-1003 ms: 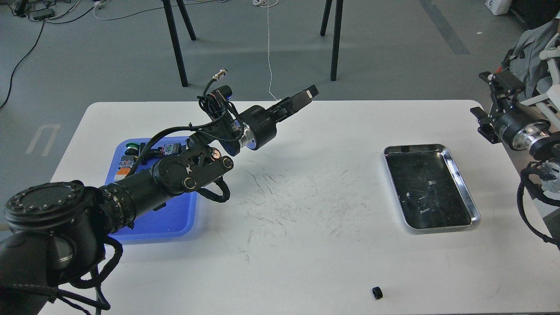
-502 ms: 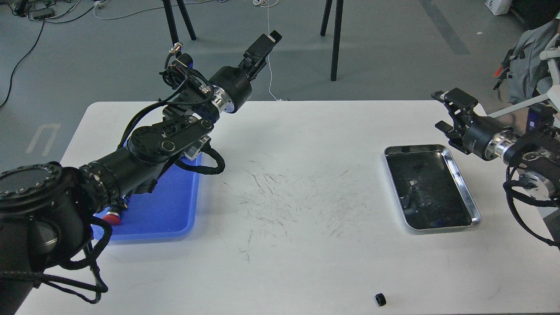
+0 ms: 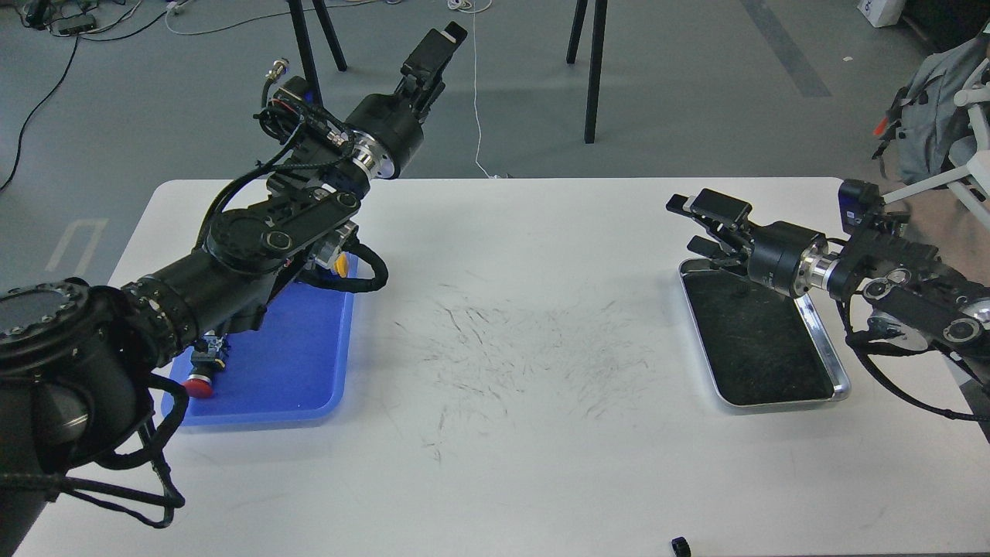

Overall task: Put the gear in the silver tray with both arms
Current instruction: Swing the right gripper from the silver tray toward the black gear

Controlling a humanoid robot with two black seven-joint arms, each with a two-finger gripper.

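The silver tray (image 3: 841, 381) lies on the right side of the white table, its dark bottom bare. A small black ring-shaped part, likely the gear (image 3: 680, 545), lies alone at the table's front edge, far from both grippers. My right gripper (image 3: 694, 226) is open and empty, hovering over the tray's far left corner and pointing left. My left gripper (image 3: 431, 50) is raised high beyond the table's far edge, above the blue tray's side. Its dark fingers cannot be told apart.
A blue plastic tray (image 3: 271, 387) sits at the left under my left arm, holding a red-capped button (image 3: 199, 384) and other small parts. Black stand legs (image 3: 592, 70) rise from the floor behind the table. The table (image 3: 503, 433) is scuffed in its middle.
My left gripper has swung up and to the left, away from the table. My right arm has come in leftward and down over the silver tray's far end. The gear has moved toward the table's front edge and slightly right.
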